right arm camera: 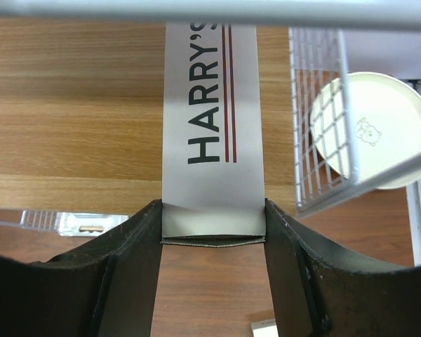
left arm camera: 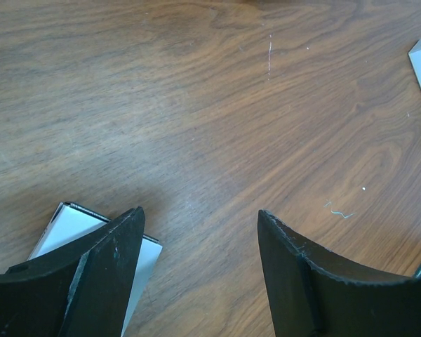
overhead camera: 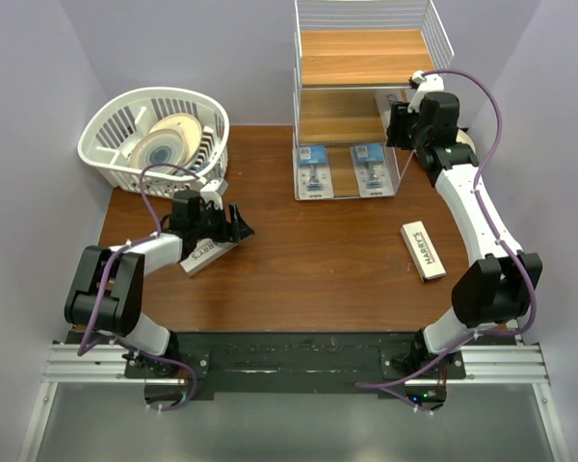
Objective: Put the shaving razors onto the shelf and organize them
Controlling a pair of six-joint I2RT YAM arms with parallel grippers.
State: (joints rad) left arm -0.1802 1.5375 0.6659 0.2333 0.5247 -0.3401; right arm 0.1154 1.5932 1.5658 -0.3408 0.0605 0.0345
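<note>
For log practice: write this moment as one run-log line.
right tool: shut on shelved Harry's box | left tool: open over table beside loose Harry's box

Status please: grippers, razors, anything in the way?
Left gripper open, empty. Right gripper shut on HARRY'S box over shelf tier. Wire side panel close.

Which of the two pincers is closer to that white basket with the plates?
Left. The left pincer is low over the table just in front of the white basket; the right pincer is far across, at the shelf, gripping a HARRY'S box.
</note>
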